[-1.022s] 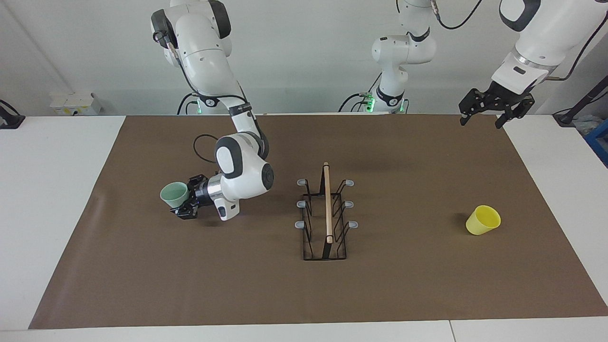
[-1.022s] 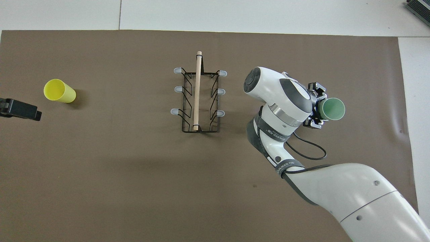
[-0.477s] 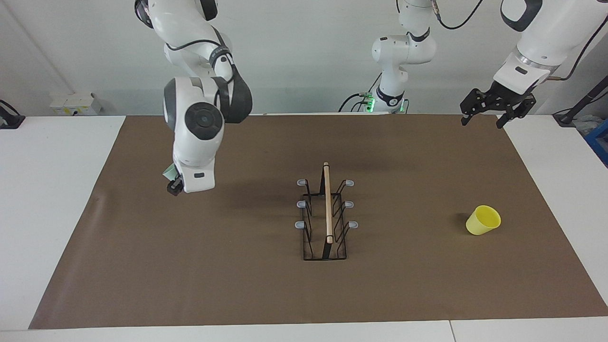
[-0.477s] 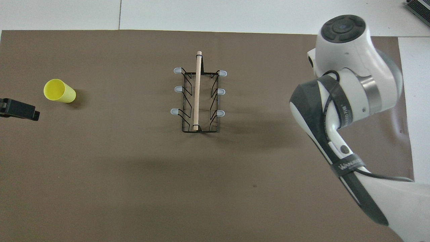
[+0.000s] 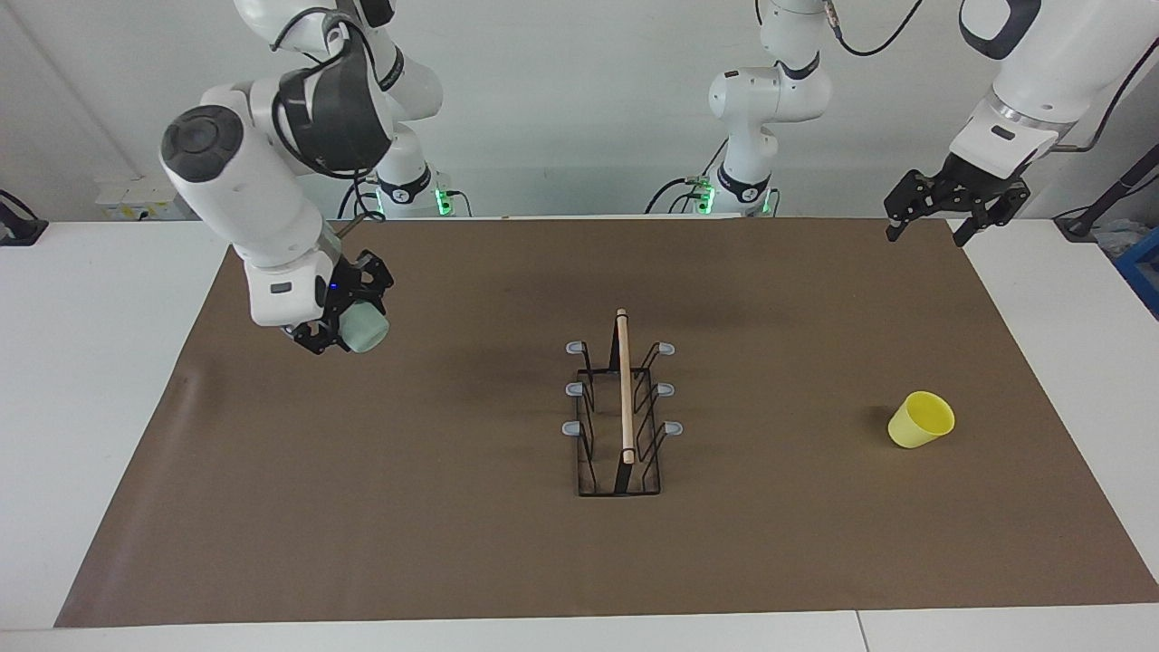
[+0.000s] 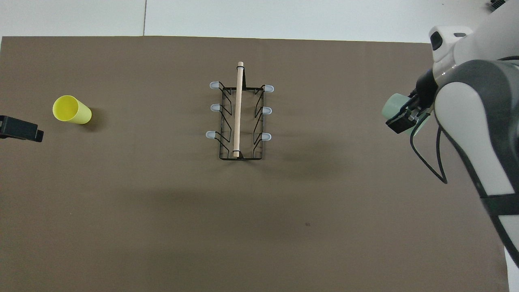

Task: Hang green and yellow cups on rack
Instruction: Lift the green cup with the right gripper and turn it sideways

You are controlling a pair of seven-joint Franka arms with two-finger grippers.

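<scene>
Green cup point(image 5: 366, 328) now higher over brown mat point(image 5: 453, 543), bottom outward.

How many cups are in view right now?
2. The green cup is held in the right gripper above the mat toward the right arm's end. The yellow cup lies on the mat toward the left arm's end. None on the rack.

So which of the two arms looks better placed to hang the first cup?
The right: its gripper already holds the green cup up over the mat, while the left gripper waits open, the yellow cup untouched.
</scene>
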